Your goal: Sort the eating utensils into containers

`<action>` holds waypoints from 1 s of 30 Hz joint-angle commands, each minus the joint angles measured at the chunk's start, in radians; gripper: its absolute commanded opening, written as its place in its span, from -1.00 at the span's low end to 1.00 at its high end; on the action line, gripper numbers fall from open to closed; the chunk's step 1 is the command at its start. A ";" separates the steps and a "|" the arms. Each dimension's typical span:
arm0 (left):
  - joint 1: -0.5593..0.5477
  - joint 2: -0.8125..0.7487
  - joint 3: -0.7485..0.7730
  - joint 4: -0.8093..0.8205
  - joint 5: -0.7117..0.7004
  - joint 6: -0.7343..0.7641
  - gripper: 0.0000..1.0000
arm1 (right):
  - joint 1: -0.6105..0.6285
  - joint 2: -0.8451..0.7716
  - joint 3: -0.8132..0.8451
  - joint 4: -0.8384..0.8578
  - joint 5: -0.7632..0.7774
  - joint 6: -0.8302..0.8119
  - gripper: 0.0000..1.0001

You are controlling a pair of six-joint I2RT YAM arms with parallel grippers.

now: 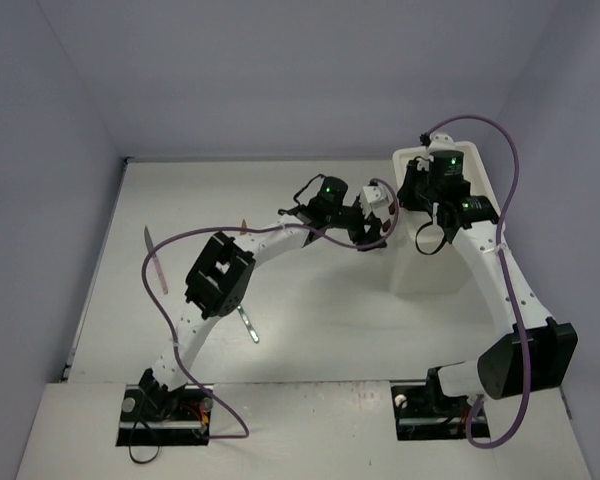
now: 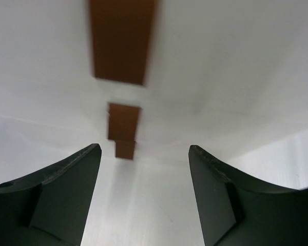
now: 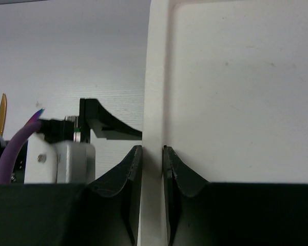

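Observation:
The containers are drawers of one white drawer unit [image 1: 420, 272] at the back right. In the left wrist view its drawer fronts [image 2: 220, 77] fill the frame, with brown handles [image 2: 120, 41] stacked one above another. My left gripper [image 2: 143, 174] stands open just before them, nothing between its fingers; from above it sits at the unit's left face [image 1: 378, 236]. My right gripper [image 3: 152, 154] is shut on the unit's upright top rim [image 3: 154, 77], over the unit's left edge [image 1: 408, 195]. Eating utensils lie on the table: a purple-pink one [image 1: 156, 262], a silver one [image 1: 248, 322], a gold tip [image 1: 243, 226].
The left arm's elbow [image 1: 220, 275] arches over the table's middle and hides part of it. Grey walls close in the table on the left, back and right. Purple cables [image 1: 500, 150] loop above both arms. The gold utensil's tip [image 3: 1, 113] shows beyond the left arm.

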 commanded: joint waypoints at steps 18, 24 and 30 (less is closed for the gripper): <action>0.001 0.012 -0.019 0.118 -0.032 0.103 0.32 | 0.034 0.025 0.005 0.028 -0.173 0.054 -1.00; 0.001 0.061 0.034 0.123 -0.038 0.100 0.31 | 0.034 0.023 0.002 0.029 -0.181 0.050 -1.00; 0.000 0.097 0.092 0.131 -0.024 0.096 0.23 | 0.034 0.024 -0.001 0.033 -0.185 0.048 -1.00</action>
